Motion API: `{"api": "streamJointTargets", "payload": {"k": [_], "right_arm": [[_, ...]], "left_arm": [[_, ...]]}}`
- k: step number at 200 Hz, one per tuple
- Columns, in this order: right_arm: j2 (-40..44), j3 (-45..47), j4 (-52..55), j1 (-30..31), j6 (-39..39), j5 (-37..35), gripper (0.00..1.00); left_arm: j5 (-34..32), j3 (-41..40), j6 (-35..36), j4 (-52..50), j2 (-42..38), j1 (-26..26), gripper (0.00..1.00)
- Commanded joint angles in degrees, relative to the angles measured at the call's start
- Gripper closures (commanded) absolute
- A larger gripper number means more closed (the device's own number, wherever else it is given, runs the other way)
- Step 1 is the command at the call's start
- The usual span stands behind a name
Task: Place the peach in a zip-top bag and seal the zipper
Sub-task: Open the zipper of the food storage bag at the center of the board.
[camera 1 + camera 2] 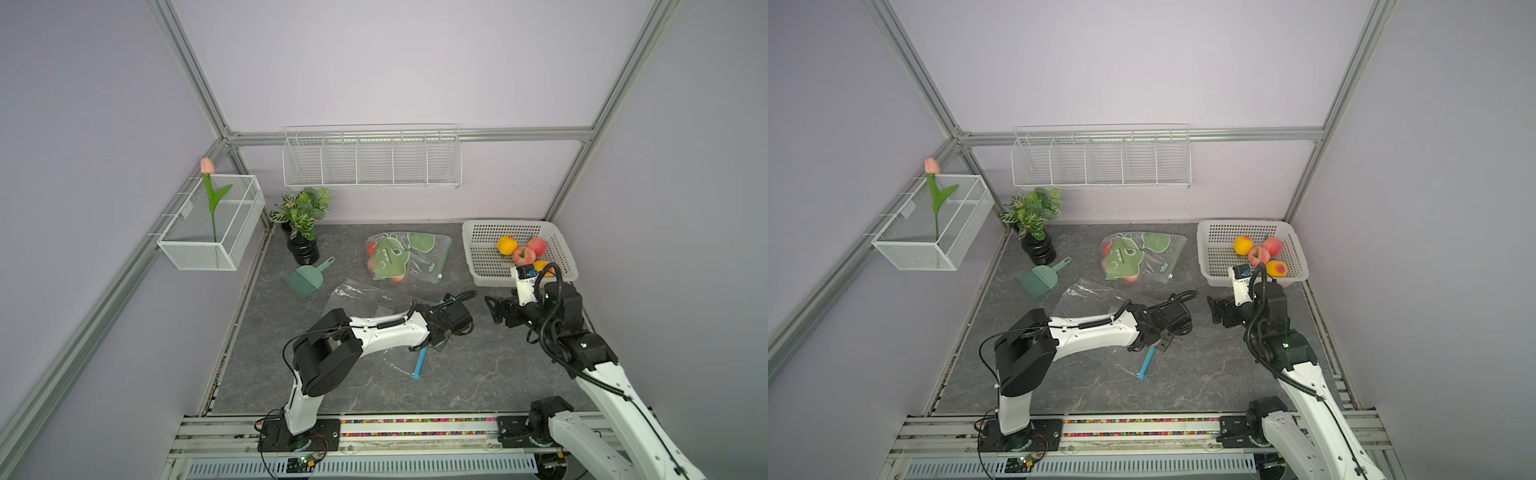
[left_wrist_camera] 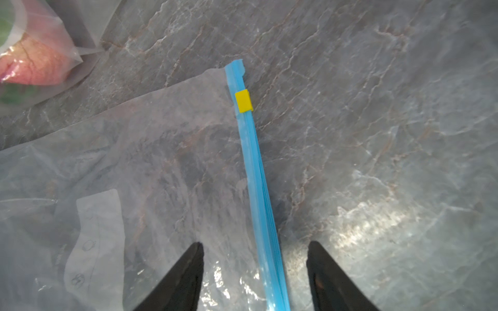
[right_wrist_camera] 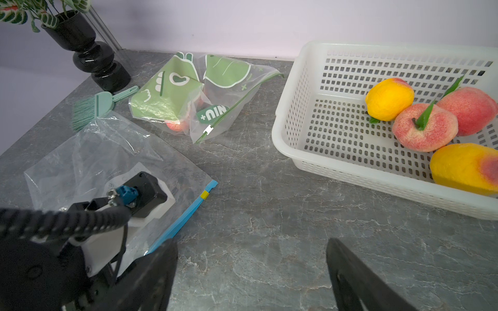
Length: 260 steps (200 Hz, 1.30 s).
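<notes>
A clear zip-top bag [image 1: 359, 293] lies flat on the grey table. Its blue zipper strip [image 2: 258, 175] carries a yellow slider [image 2: 244, 101] near the far end. My left gripper [image 2: 255, 243] hovers low over the strip, open, one finger on each side and neither touching it. In both top views it sits at the strip's upper end [image 1: 440, 343] [image 1: 1160, 340]. Several peaches [image 3: 424, 128], pink and yellow, lie in the white basket [image 3: 280, 134]. My right gripper [image 3: 252, 241] is open and empty over bare table between the bag and the basket.
A green-printed bag [image 1: 390, 259] holding a peach lies behind the clear bag. A green hand brush [image 1: 307, 280] and a potted plant [image 1: 301, 224] stand at the back left. A wire shelf [image 1: 372, 160] and a mesh basket [image 1: 212, 232] hang on the walls.
</notes>
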State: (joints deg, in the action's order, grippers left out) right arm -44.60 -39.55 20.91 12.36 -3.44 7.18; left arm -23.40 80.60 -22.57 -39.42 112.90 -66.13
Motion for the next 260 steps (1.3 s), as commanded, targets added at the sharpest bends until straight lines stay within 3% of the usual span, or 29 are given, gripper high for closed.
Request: {"api": "streamJointTargets", "payload": {"k": [1, 144, 241, 260], "right_arm": [[0.72, 1.05, 0.63, -0.29, -0.34, -0.58, 0.11], [0.45, 0.81, 1.14, -0.24, -0.25, -0.56, 0.11], [1.27, 0.57, 2.36, -0.27, -0.16, -0.59, 0.11], [1.34, 0.61, 2.39, -0.25, -0.24, -0.55, 0.11]], "left_arm": [[-3.77, 2.57, -2.53, -2.74, 1.68, 0.0, 0.4], [-4.15, 3.65, -4.36, -3.71, 5.88, 0.07, 0.53], [-2.0, 1.34, -4.97, -0.59, 5.56, 1.15, 1.0], [-2.09, 0.9, -4.86, -0.36, 4.51, 1.18, 1.0]]}}
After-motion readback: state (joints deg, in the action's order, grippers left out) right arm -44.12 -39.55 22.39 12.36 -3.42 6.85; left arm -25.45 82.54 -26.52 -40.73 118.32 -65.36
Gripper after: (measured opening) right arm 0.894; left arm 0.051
